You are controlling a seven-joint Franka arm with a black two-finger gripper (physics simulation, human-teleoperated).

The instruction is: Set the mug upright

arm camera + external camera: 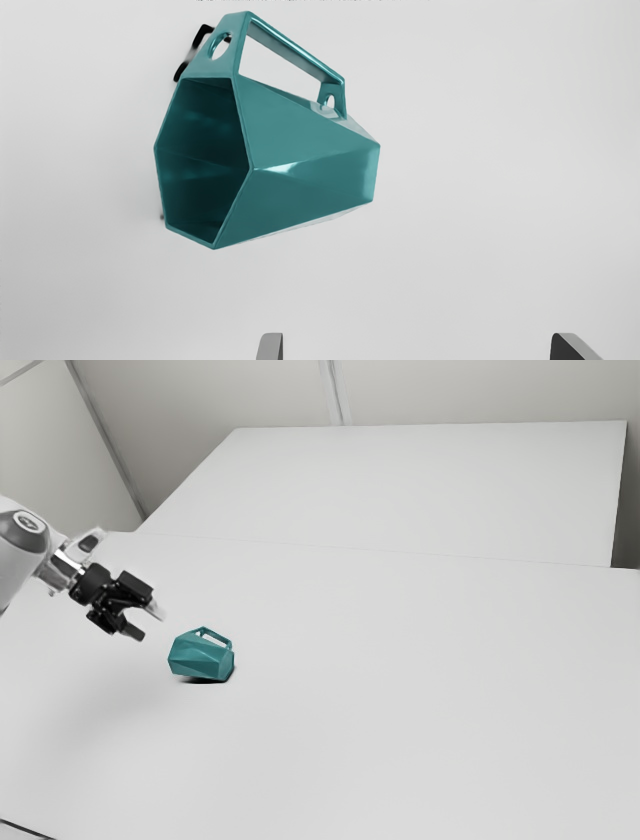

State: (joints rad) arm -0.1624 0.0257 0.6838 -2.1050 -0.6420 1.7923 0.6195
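Note:
My gripper (148, 622) is open above the table, a short way to the exterior view's left of the teal mug (201, 658). The faceted mug lies on its side, with its handle up in that view. In the wrist view the mug (300, 160) shows its dark open mouth and, beyond the two fingertips, its looped handle. The gripper (417, 347) stands wide there, nothing between its fingers, and the mug is apart from them.
The white table (420, 710) spreads around the mug. Behind it, a large pale raised surface (400, 480) reaches toward the walls. A dark cable (25, 829) runs at the exterior view's lower left corner.

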